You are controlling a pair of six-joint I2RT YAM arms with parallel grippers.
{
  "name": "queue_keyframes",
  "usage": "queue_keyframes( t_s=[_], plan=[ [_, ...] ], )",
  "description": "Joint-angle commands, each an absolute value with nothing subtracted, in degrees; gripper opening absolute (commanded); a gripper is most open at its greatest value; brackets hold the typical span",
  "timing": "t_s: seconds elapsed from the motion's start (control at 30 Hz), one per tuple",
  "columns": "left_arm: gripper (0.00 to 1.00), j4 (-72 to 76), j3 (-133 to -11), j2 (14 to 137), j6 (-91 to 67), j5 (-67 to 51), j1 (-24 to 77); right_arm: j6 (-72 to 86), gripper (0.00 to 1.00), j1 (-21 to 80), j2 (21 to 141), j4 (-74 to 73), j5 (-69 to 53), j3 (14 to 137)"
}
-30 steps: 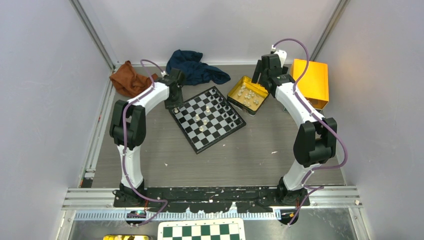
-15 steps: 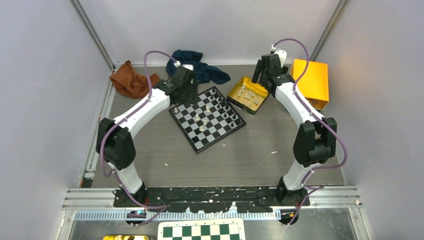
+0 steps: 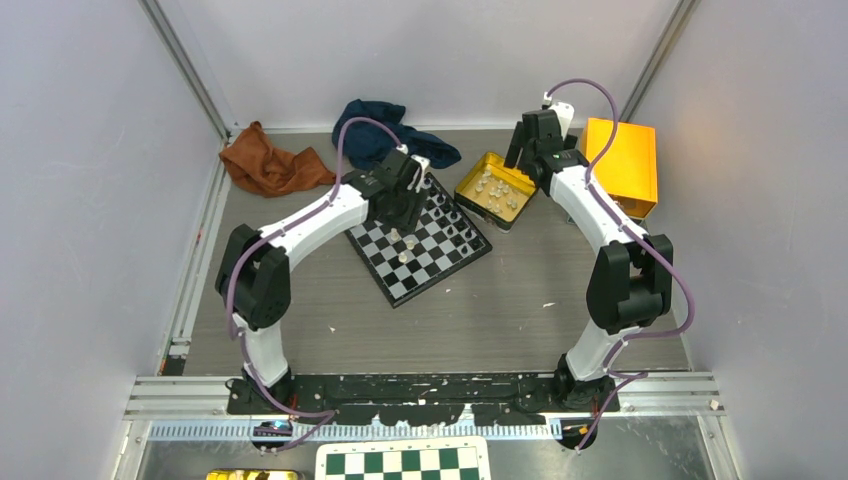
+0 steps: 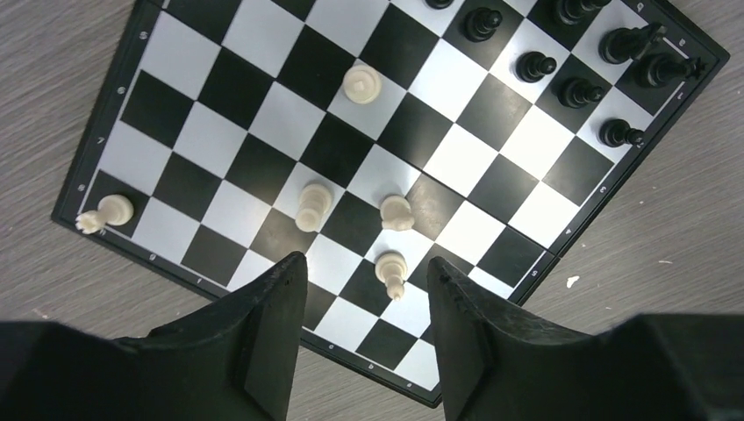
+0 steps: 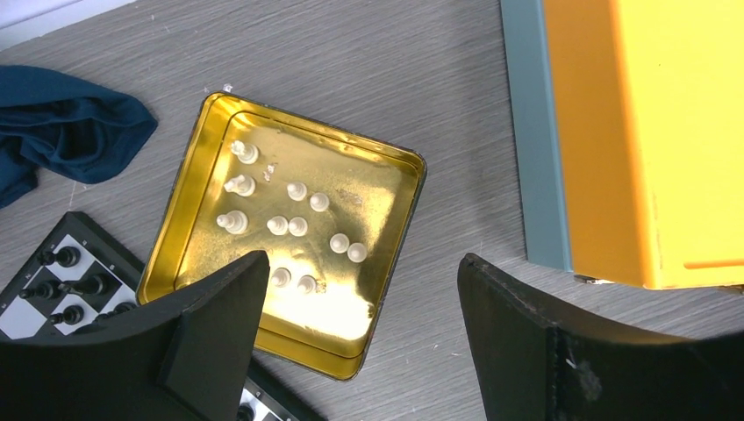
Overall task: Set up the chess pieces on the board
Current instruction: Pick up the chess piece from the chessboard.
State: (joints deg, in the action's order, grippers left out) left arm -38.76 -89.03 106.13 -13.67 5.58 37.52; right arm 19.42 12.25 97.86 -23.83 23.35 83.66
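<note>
— On the table, overhead view: report the board's location.

— The board (image 3: 425,262) lies turned diamond-wise at the middle of the table (image 3: 500,320). My left arm (image 3: 310,215) reaches over its far-left part. My right arm (image 3: 590,205) reaches to the gold tin (image 3: 462,190), which sits just beside the board's far-right edge. An orange box (image 3: 625,165) stands to the right of the tin. A blue cloth (image 3: 375,125) and a brown cloth (image 3: 265,165) lie along the far edge.

— Left wrist view: gripper state?

— My left gripper (image 4: 364,263) hangs above the board, jaws moderately parted, nothing between them. Five white pieces (image 4: 313,203) stand on the board: one on the corner square at the left, one alone toward the top of the view, and three clustered near my fingertips. The nearest of the three shows in the gap between the fingers, upright on its square and clear of both. Black pieces (image 4: 535,66) stand grouped at the board's upper-right corner in this view.

— Right wrist view: gripper state?

— My right gripper (image 5: 361,261) hangs over the tin, jaws spread wide, holding nothing. Loose white pieces are scattered across the tin's floor. Whether each is upright, I cannot tell. One corner of the board, carrying black pieces, shows at the lower left. The blue cloth is at the upper left, the orange box at the right.
</note>
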Motion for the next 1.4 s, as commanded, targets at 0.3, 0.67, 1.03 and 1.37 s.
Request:
queue_keyframes(
  t_s=[0.3,0.67,1.03,1.37],
  plan=[
    [0.49,-39.24,-94.03,110.16,-10.55,1.18,40.51,19.46,0.84,12.44,94.61,-21.45,25.53,82.88],
    [0.39,-39.90,-94.06,112.40,-10.89,3.84,40.52,19.77,0.84,12.40,94.91,-21.27,25.32,82.71],
    [0.36,-40.34,-94.92,115.09,-11.40,5.55,40.47,19.52,0.84,12.44,94.84,-21.12,25.48,82.01],
    [0.35,-40.43,-95.19,116.40,-11.51,6.94,40.43,19.47,0.85,12.40,94.83,-20.84,25.49,81.48]
  ],
)
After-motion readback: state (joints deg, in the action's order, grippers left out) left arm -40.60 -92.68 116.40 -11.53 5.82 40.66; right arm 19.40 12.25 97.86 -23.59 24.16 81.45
